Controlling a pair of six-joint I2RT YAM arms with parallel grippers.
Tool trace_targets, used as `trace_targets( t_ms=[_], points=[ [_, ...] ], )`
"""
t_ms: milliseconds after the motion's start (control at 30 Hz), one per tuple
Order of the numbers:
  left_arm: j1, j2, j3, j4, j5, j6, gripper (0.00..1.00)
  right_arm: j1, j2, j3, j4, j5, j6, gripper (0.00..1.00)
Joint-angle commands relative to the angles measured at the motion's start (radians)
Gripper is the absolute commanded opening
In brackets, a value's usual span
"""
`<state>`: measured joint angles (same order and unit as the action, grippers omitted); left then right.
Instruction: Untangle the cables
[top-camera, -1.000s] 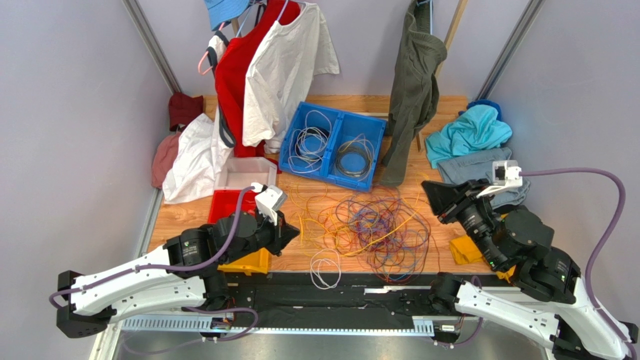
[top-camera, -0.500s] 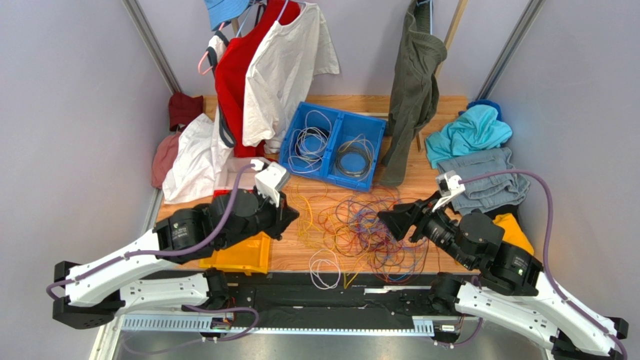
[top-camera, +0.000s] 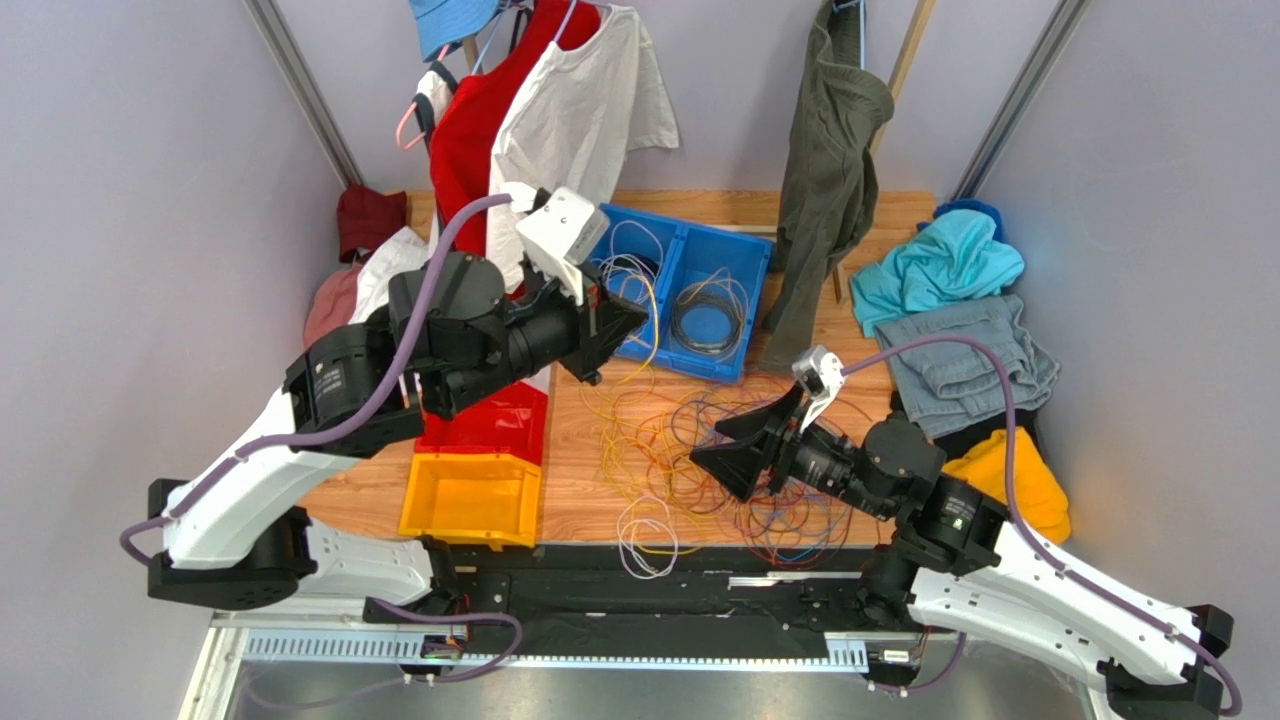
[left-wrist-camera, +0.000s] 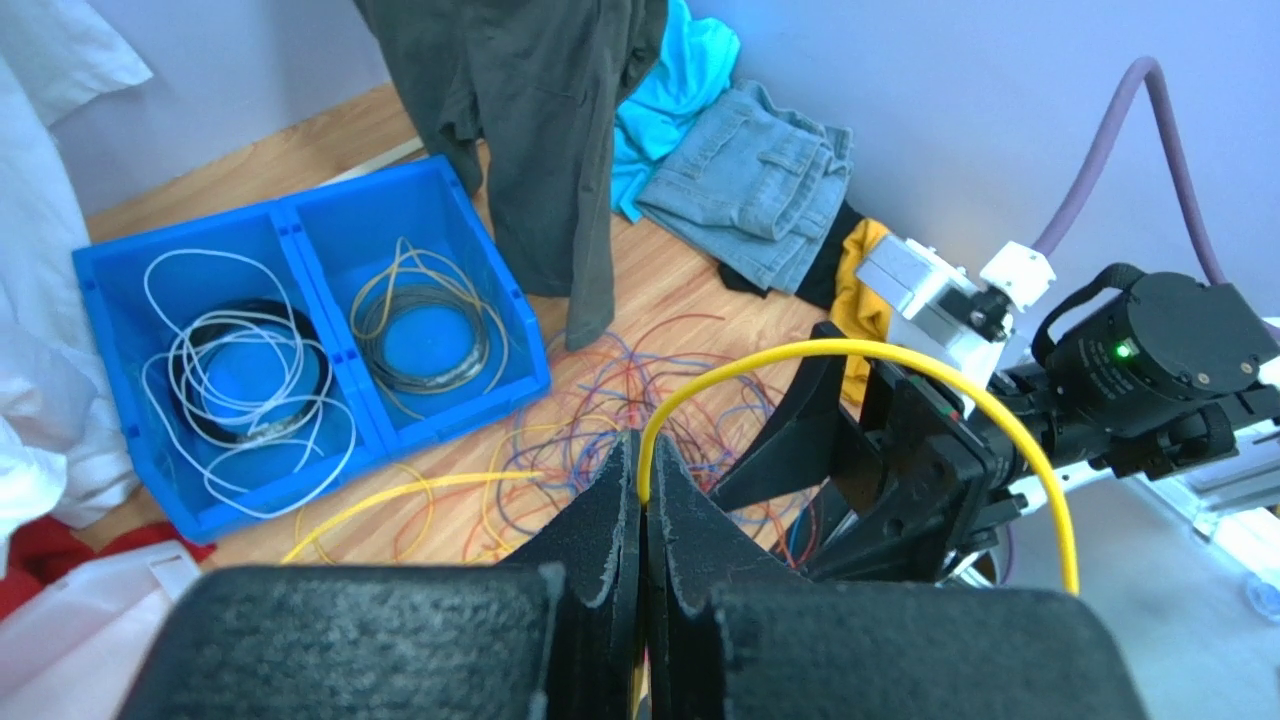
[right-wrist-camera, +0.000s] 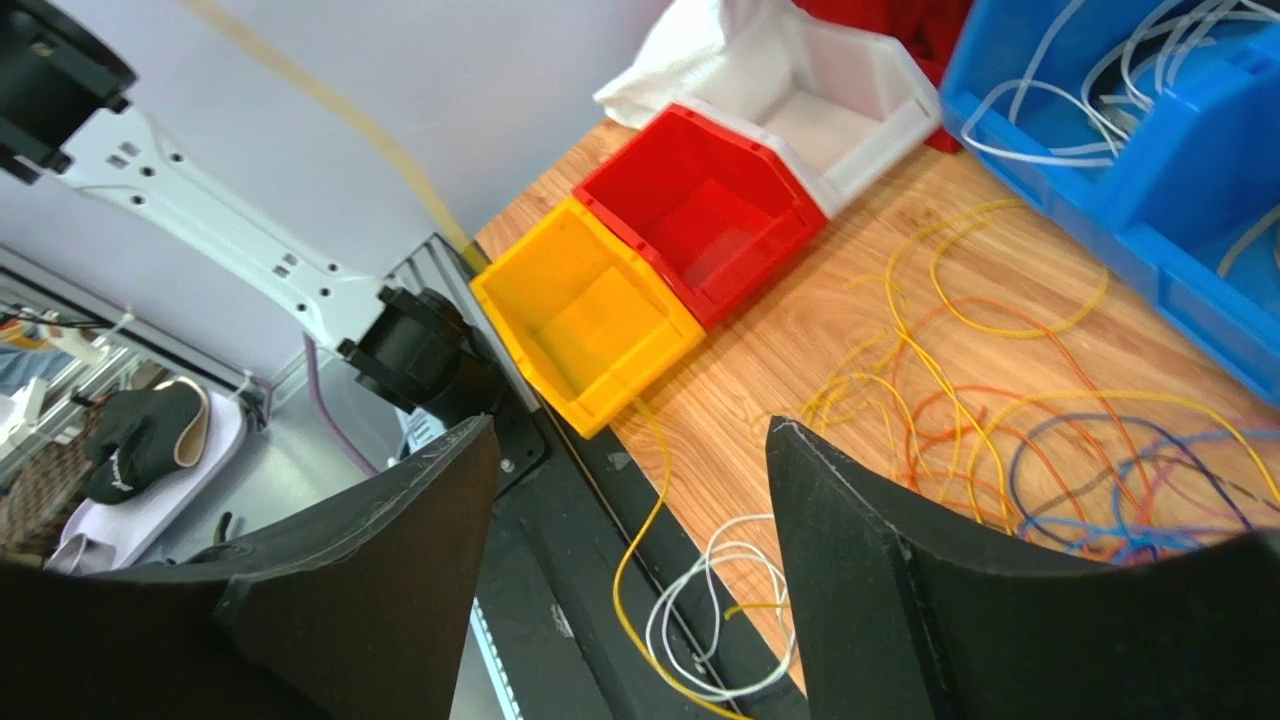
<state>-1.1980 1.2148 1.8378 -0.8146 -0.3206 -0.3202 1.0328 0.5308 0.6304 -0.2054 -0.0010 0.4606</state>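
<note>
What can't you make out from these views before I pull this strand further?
- Top view: the centre of the cables is hidden under the right gripper.
- Left wrist view: the yellow cable pinched in the left gripper arcs over the right arm, then I lose it; far end untraceable.
- Right wrist view: most of the tangle is cut off by the right edge and its own fingers.
- Top view: that strand is too thin to follow.

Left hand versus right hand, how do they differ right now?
The left hand is shut on a thin yellow cable; the right hand is open and empty. The left hand sits by the blue plastic two-compartment bin, the right hand over the tangled coloured cables. Both are black.
</note>
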Motion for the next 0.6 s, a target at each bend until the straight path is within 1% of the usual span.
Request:
trace_targets(
  t_ms=[0, 67, 100, 233, 367, 567],
  points=[
    [-0.003, 0.071, 0.092, -0.064, -0.001, 0.069, 0.0, 0.003, -0.022, -0.012, 0.198, -0.074, -0.04, 0.71],
    [-0.003, 0.1, 0.118, -0.086, -0.008, 0.073, 0.0, 0.003, -0.031, -0.018, 0.196, -0.091, -0.045, 0.72],
    [-0.003, 0.107, 0.123, -0.089, -0.008, 0.075, 0.0, 0.003, -0.032, -0.021, 0.237, -0.117, -0.046, 0.72],
    [-0.005, 0.123, 0.12, -0.077, -0.005, 0.073, 0.0, 0.003, -0.011, -0.034, 0.276, -0.165, -0.037, 0.73],
    [-0.003, 0.127, 0.121, -0.063, 0.003, 0.072, 0.0, 0.013, 0.061, -0.047, 0.313, -0.152, -0.031, 0.73],
    [-0.003, 0.129, 0.113, -0.057, 0.009, 0.069, 0.0, 0.021, 0.173, -0.084, 0.446, -0.102, -0.025, 0.72]
  ],
)
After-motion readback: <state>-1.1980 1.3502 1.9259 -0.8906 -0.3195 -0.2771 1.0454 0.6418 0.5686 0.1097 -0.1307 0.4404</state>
